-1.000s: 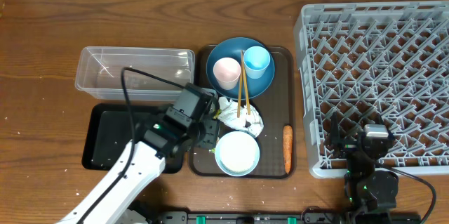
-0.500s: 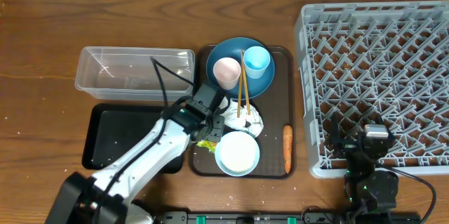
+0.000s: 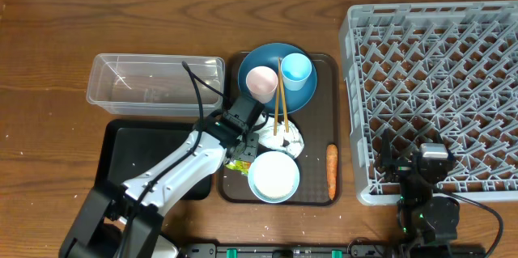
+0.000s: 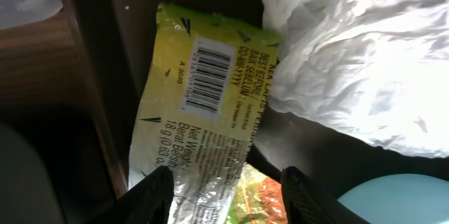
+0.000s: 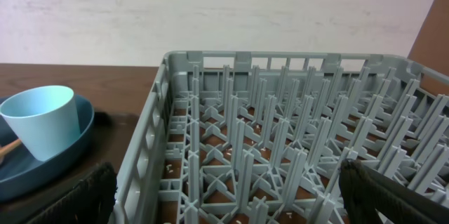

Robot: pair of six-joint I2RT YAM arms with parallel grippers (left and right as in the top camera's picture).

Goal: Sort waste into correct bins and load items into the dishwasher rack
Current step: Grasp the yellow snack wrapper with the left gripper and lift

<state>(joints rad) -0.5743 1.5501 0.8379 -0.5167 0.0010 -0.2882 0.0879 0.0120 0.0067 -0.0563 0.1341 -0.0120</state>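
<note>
The glossy, flat yellow-green snack wrapper (image 4: 203, 112) lies on the brown tray (image 3: 317, 129), with the crumpled white tissue (image 4: 351, 62) at its 2 o'clock. The left gripper (image 4: 224, 192) has its jaws apart on both sides of it. The right gripper (image 5: 228, 192) is wide open at the 6 o'clock edge of the grey lattice rack (image 5: 280, 133) on the dark wooden table (image 3: 48, 48).

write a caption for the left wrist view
Left gripper poised open around the yellow-green snack wrapper, crumpled white tissue alongside

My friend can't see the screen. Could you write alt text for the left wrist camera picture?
A yellow-green snack wrapper, barcode up, lies on a dark tray, its lower end between the left tool's two spread black fingertips. Crumpled white tissue fills the upper right.
</note>
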